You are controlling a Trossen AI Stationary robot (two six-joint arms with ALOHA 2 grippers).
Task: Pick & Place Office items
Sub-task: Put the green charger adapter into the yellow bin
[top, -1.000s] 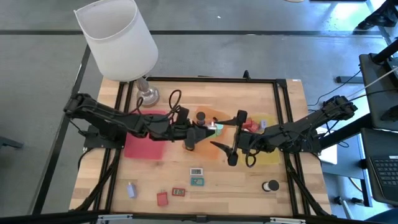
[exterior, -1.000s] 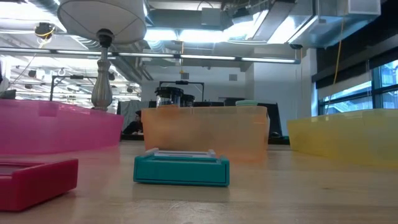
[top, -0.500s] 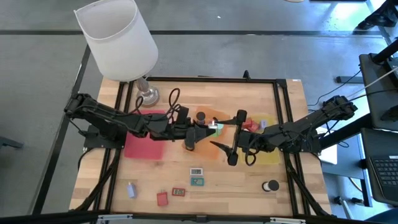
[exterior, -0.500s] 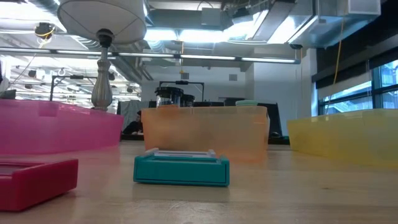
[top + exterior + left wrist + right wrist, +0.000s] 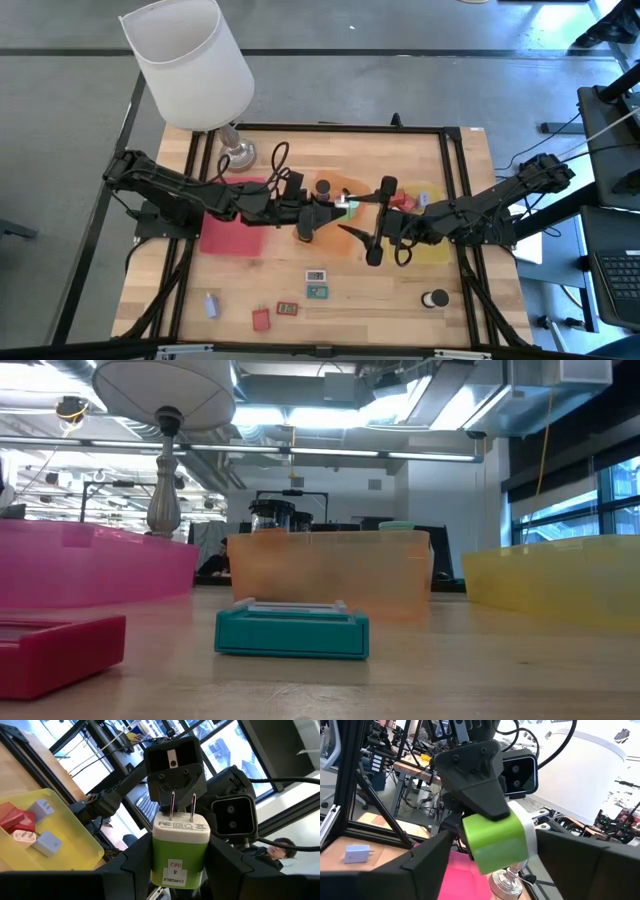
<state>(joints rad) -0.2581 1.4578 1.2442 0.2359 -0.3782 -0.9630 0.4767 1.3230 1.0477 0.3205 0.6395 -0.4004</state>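
Note:
A green-and-white charger plug [image 5: 180,845], its two metal prongs pointing at the right gripper, is held by my left gripper [image 5: 180,872] above the orange tray [image 5: 345,182] at mid-table. In the high view the charger [image 5: 348,207] sits between the two arms. My right gripper [image 5: 378,218] faces it, open wide. In the right wrist view its fingers [image 5: 425,865] stand on either side of the charger [image 5: 492,842], apart from it. Other small items lie on the near half of the table. My left gripper pinches the charger by its green body [image 5: 172,867] between the two fingers, the white pronged end sticking out past the fingertips. The fingers come level from the table's left. The charger is lifted clear of the table.
The lamp's base [image 5: 238,155] stands at the far left, its shade [image 5: 190,60] above. A pink tray [image 5: 235,235] and a yellow tray [image 5: 440,250] with red and lavender blocks flank the orange one. Near side: small rectangles [image 5: 317,283], a red block [image 5: 261,319], a lavender block [image 5: 211,304], a black roll [image 5: 435,299].

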